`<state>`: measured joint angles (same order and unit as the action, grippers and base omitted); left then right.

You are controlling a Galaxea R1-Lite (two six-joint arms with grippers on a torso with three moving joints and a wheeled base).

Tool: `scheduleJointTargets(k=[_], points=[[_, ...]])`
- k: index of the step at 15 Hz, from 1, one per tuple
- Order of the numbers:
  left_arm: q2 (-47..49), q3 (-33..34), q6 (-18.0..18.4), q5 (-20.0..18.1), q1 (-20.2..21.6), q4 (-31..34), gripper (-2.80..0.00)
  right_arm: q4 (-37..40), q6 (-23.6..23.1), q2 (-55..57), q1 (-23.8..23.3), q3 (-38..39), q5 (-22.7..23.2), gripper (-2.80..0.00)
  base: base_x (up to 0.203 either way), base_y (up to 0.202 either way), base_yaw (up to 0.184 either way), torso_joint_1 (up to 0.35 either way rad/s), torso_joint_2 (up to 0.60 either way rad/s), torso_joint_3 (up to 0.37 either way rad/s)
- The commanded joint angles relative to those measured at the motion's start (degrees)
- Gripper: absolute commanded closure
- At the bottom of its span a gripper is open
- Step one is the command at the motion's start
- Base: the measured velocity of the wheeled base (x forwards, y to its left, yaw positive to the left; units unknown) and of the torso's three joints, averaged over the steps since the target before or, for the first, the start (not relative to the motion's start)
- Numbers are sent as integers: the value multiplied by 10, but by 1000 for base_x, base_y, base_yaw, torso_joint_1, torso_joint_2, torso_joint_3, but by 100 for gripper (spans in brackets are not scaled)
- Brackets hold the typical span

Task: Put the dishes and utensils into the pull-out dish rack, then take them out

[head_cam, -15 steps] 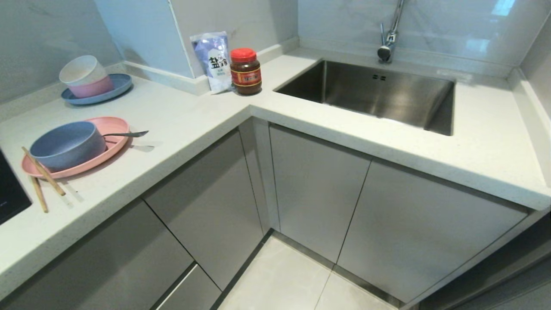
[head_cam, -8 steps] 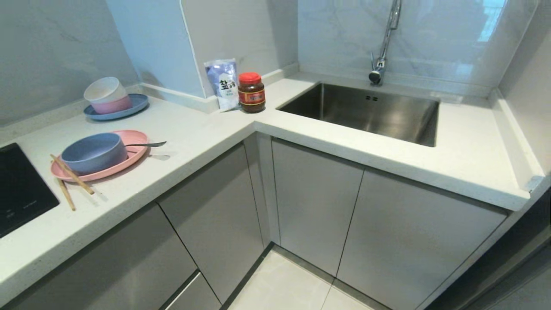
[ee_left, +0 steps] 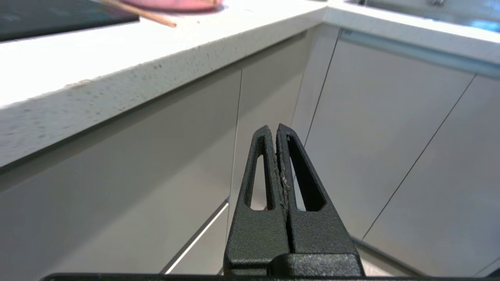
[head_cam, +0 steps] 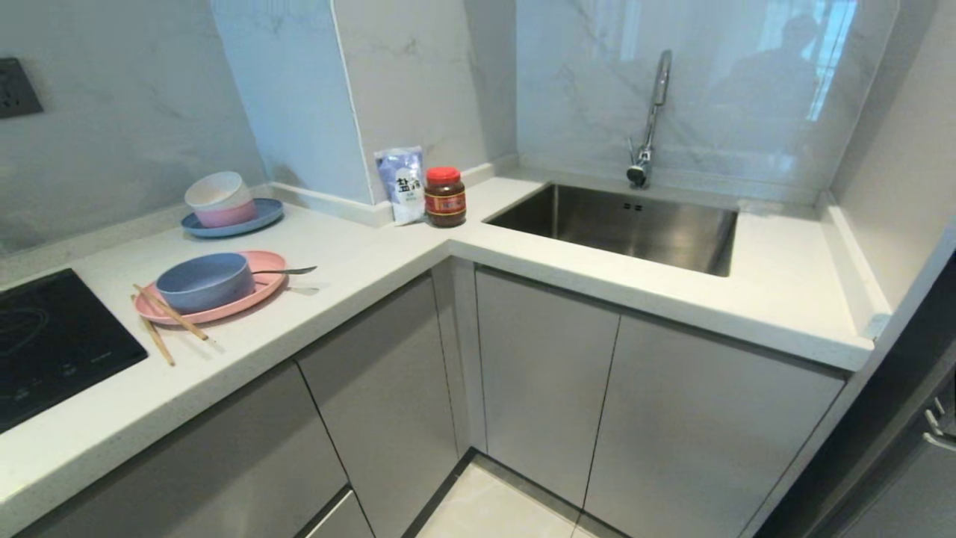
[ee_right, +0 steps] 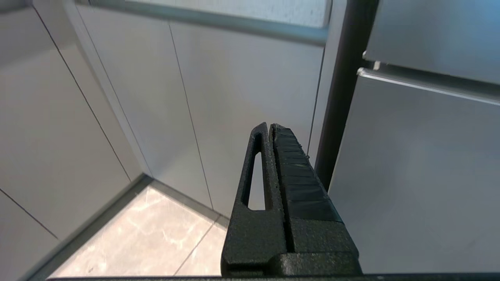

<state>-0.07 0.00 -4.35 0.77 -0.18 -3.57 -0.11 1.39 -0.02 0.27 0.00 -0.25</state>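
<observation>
Black glass cooktop (head_cam: pixel 52 336) set into the white speckled stone bench (head_cam: pixel 358 261) at far left. Beside it, thin light-brown wooden chopsticks (head_cam: pixel 168 317) lie crossed, their tips leaning on the rim of a large flat matte pink plate (head_cam: pixel 254 291). A round blue-grey bowl (head_cam: pixel 203 281) sits on that plate; a slim silver metal spoon (head_cam: pixel 287 270) rests with its handle over the plate's far edge. Further back, cream and pink bowls stacked on a blue plate (head_cam: pixel 224 209). In the corner, a pale blue salt pouch (head_cam: pixel 399 183) touching a red-lidded jar of dark sauce (head_cam: pixel 445 196). Then the steel sink (head_cam: pixel 620 224) with a chrome tap (head_cam: pixel 648 127). Grey flat cabinet fronts (head_cam: pixel 545 373) below, all closed; the pull-out rack is hidden. Left gripper (ee_left: pixel 276 130): jaws pressed together, empty, low under the bench edge, dishes above and well apart. Right gripper (ee_right: pixel 269 128): jaws together, empty, facing cabinet fronts and a dark upright strip (ee_right: pixel 340 86), pale tiled floor (ee_right: pixel 148 238) beneath.
</observation>
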Motion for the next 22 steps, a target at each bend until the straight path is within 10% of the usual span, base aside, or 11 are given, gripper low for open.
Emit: scheduleJointTargets(k=[1,22], points=[[1,15,0,0,0,-1,0,-1,0,-2,0,1,0,0,0,0,0,0,0,205],[1,15,-2,0,0,0,0,-1,0,-2,0,1,0,0,0,0,0,2,1,84]])
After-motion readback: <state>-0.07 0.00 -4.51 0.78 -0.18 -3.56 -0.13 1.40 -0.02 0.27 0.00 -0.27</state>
